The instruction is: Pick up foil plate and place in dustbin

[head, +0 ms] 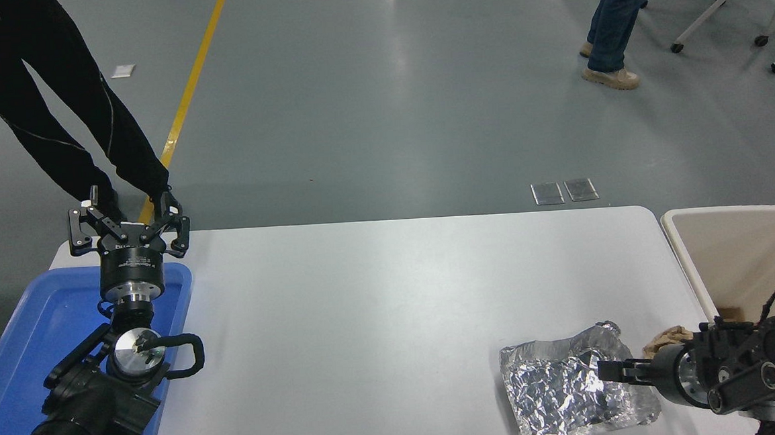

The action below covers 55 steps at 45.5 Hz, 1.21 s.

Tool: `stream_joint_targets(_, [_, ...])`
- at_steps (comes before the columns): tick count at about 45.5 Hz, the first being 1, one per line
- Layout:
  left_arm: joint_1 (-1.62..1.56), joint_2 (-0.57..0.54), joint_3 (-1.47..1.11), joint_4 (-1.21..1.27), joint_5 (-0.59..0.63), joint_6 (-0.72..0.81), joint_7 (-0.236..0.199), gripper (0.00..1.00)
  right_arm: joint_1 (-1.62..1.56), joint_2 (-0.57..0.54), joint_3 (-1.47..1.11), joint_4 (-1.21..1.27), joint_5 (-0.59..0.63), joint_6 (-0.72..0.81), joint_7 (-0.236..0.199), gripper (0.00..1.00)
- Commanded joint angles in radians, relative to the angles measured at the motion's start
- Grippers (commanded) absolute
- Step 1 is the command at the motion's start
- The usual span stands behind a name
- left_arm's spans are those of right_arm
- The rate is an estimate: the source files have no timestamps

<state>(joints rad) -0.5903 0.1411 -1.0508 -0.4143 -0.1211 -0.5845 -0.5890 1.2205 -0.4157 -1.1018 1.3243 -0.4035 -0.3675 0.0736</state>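
The foil plate [566, 388], crinkled and silver, lies flat on the white table [379, 299] near its front right. My right gripper [607, 369] comes in from the right and points left, with its tip over the plate's right part, at or just above the foil. How its jaws stand does not show. The beige dustbin [739, 250] stands off the table's right end, behind my right arm. My left gripper [129, 223] is parked open over the far end of the blue tray.
A small crumpled brown paper wad [664, 343] lies right next to my right wrist, between the foil and the dustbin. A shallow blue tray [24, 334] sits at the table's left end. One person's legs stand at the far left and another's at the far right.
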Motion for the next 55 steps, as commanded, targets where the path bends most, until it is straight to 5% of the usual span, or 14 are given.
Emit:
stream_joint_targets(1, [0.000,0.000,0.000,0.000,0.000,0.000,0.000,0.99,-0.010,0.014,-0.003,-0.017,-0.002,0.001,0.000,0.53])
stream_joint_targets(4, [0.001,0.000,0.000,0.000,0.000,0.000,0.000,0.99,-0.012,0.014,-0.003,-0.033,-0.002,0.002,0.000,0.39])
stream_joint_targets(9, [0.000,0.000,0.000,0.000,0.000,0.000,0.000,0.99,-0.022,0.015,-0.010,-0.054,-0.002,0.013,0.000,0.00])
stream_joint_targets(27, [0.000,0.000,0.000,-0.001,0.001,0.000,0.000,0.99,0.002,-0.011,-0.026,-0.031,-0.061,0.013,0.009,0.00])
stream_joint_targets(42, [0.000,0.000,0.000,-0.001,0.001,-0.001,0.000,0.99,0.226,-0.138,-0.065,0.249,-0.098,0.032,0.021,0.00])
stream_joint_targets(55, [0.000,0.000,0.000,0.000,0.001,0.000,0.000,0.99,0.620,-0.281,-0.199,0.421,-0.147,0.195,0.092,0.00])
